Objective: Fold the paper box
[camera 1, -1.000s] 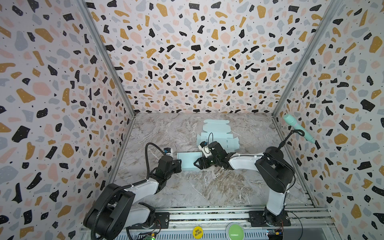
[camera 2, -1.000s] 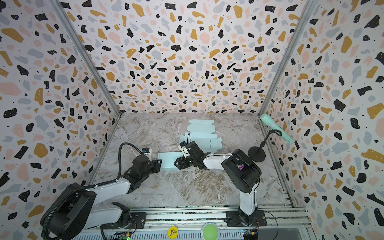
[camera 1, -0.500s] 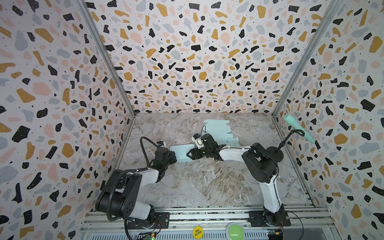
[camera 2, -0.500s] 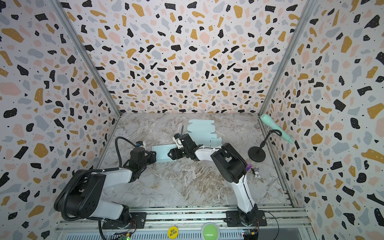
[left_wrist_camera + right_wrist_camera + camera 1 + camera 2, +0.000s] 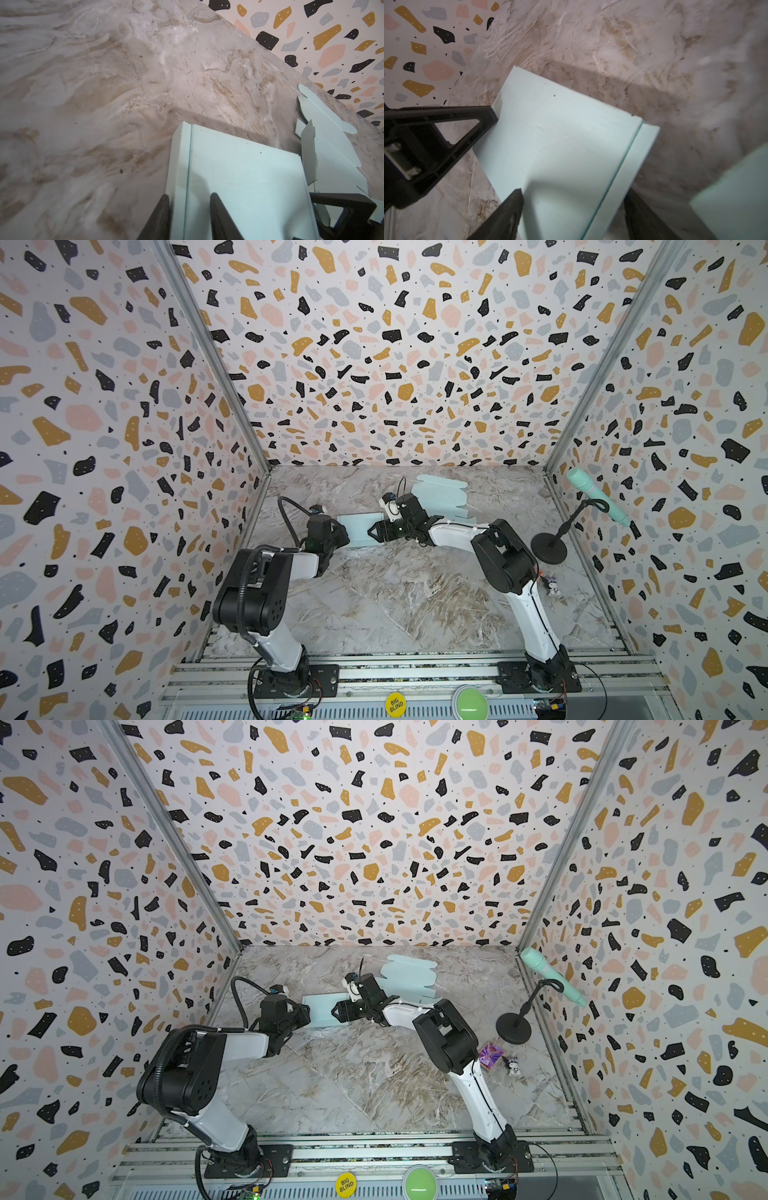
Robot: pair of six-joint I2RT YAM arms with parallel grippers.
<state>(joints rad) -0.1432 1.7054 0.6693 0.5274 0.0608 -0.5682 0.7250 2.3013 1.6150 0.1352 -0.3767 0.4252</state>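
Observation:
The paper box (image 5: 359,526) (image 5: 322,1009) is a pale mint sheet with one narrow side panel creased up, resting on the marble floor between my two grippers. In the left wrist view my left gripper (image 5: 187,197) is shut on the narrow side panel of the box (image 5: 239,176), one finger outside and one on the broad face. At the opposite end my right gripper (image 5: 573,193) stands wide, with one finger outside the end panel of the box (image 5: 560,135) and one over the broad face. Both top views show the left gripper (image 5: 343,531) and the right gripper (image 5: 372,531) facing each other.
Another flat mint box blank (image 5: 442,495) (image 5: 409,973) lies just behind the right gripper. A mint microphone (image 5: 594,497) on a black stand (image 5: 548,549) is by the right wall. Near it lie a small purple box (image 5: 491,1054) and a figurine (image 5: 514,1067).
Both arms have slid the box leftward and farther toward the back wall. The grips look unchanged.

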